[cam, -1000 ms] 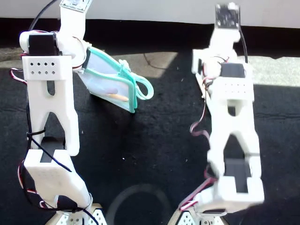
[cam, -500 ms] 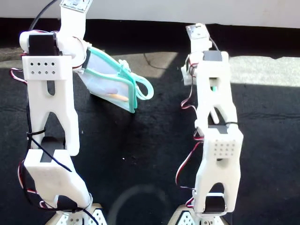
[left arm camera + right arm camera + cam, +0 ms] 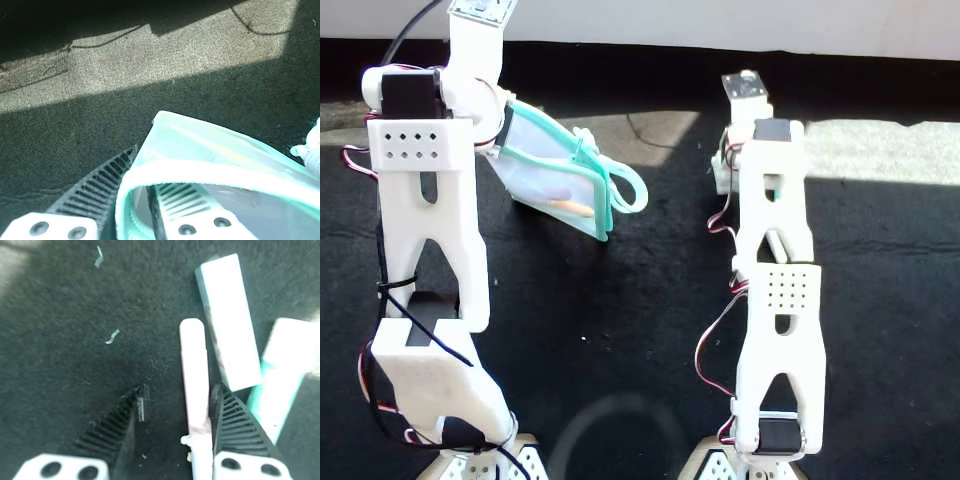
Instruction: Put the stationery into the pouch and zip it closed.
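Observation:
My left gripper (image 3: pixel 150 172) is shut on the teal rim of the translucent pouch (image 3: pixel 215 165), holding it raised at the back left of the table. In the high view the pouch (image 3: pixel 555 175) hangs beside the left arm, with a wood-coloured stick (image 3: pixel 572 207) inside. My right gripper (image 3: pixel 177 390) is open, low over the dark mat. A pale pink pen (image 3: pixel 194 375) lies between its fingers, close to one of them. A white block (image 3: pixel 227 320) and a teal-and-white piece (image 3: pixel 282 375) lie just beyond that finger.
The right arm (image 3: pixel 775 230) stretches toward the back of the black mat (image 3: pixel 620 320) and hides its own gripper from above. A sunlit patch (image 3: pixel 650 135) crosses the back. Small paper scraps (image 3: pixel 114 336) lie on the mat.
The right arm has swung left and its far end has drawn in a little from the back. The left arm and the pouch have not moved.

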Robot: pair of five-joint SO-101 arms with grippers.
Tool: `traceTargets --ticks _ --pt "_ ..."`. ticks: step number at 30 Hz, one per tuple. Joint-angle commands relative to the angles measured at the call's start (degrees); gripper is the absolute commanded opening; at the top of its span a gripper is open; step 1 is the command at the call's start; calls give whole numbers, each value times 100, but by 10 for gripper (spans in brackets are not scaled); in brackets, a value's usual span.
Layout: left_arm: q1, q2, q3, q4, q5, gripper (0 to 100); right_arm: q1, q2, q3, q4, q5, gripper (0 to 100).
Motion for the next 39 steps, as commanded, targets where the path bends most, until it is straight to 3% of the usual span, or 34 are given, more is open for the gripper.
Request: traceTargets --ticks 1,3,7,13,20,32,36,39 --pt "-22 101 4 -18 -53 9 31 92 -224 57 70 190" --pt "-22 101 4 -18 -53 9 -31 48 -224 251 70 157" --pt "-22 101 4 -18 -53 9 -110 -277 -497 637 70 0" --pt "-22 101 4 -18 -53 9 -435 -629 -1464 1886 35 5" --pt "-22 101 4 -18 -53 9 -804 -1385 -1420 1877 -492 5" --pt "-22 101 -4 -18 -53 9 -848 -4637 2844 1789 -492 5" --pt "-22 101 -4 -26 -53 9 -831 -5534 4664 1147 -466 5" --pt "-22 101 -4 -26 -53 9 -769 -6070 6589 75 -466 5"
